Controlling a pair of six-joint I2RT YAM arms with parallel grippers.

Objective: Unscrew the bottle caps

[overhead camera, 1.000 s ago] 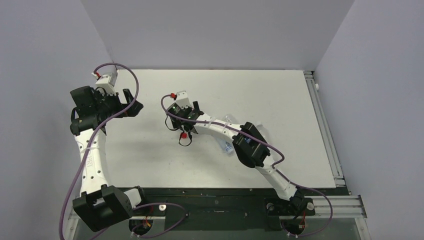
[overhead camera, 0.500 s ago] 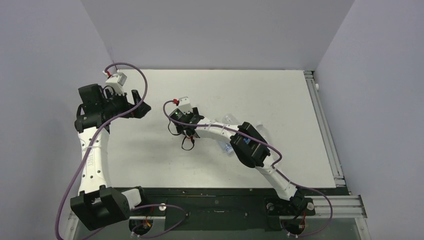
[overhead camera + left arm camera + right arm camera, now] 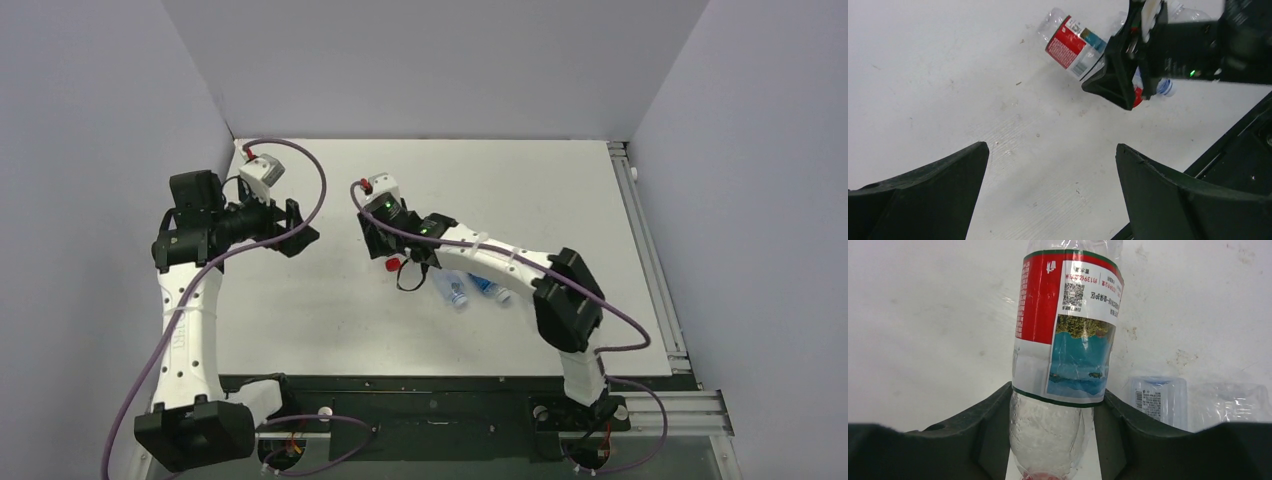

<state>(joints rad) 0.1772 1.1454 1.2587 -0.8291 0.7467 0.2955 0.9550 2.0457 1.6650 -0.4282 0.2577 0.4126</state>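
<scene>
A clear bottle with a red and white label (image 3: 1068,315) is held up above the white table. My right gripper (image 3: 1057,392) is shut on its shoulder just below the label, both jaws pressed against the plastic. Its red cap (image 3: 1045,476) shows at the bottom edge of the right wrist view and pokes out under the right gripper (image 3: 388,247) as a red cap (image 3: 393,264) in the top view. My left gripper (image 3: 1053,155) hangs open and empty over bare table, left of the bottle (image 3: 1070,47). A pale blue cap (image 3: 1165,87) of another bottle peeks out behind the right gripper.
Two more clear bottles lie just right of the held one: one with a pale-blue label (image 3: 1158,400) and one beside it (image 3: 1228,402). From above they are seen as bottles (image 3: 455,292) under the right forearm. A metal rail (image 3: 650,260) runs along the table's right edge.
The right jaws have closed from wide open onto the red-label bottle, and the right arm moved up. The left arm swung right toward the bottle, still open.
</scene>
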